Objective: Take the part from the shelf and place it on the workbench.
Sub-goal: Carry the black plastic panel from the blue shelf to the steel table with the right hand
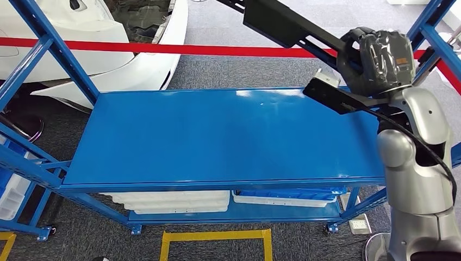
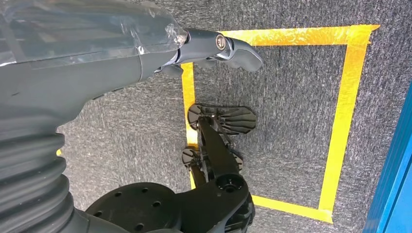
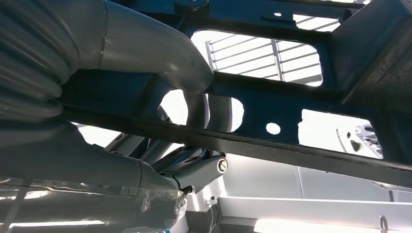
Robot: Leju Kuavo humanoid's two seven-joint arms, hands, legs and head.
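Note:
The part [image 1: 282, 24] is a long black flat metal frame with cut-out holes. My right hand [image 1: 375, 60] grips its near end high over the right end of the blue shelf board [image 1: 217, 136], and the part slants up and away to the left. In the right wrist view the thumb [image 3: 160, 53] lies over one bar of the part [image 3: 291, 111] and the fingers [image 3: 199, 170] wrap it from the other side. My left hand [image 2: 145, 53] hangs over the grey carpet with one finger [image 2: 233, 46] stretched out and nothing in it.
The blue board is bare, framed by blue uprights [image 1: 49, 49]. White and blue bins [image 1: 174, 201] sit on the level below. A white car body [image 1: 108, 43] and a red barrier tape [image 1: 190, 49] lie beyond. A yellow tape square [image 1: 217, 236] marks the floor in front.

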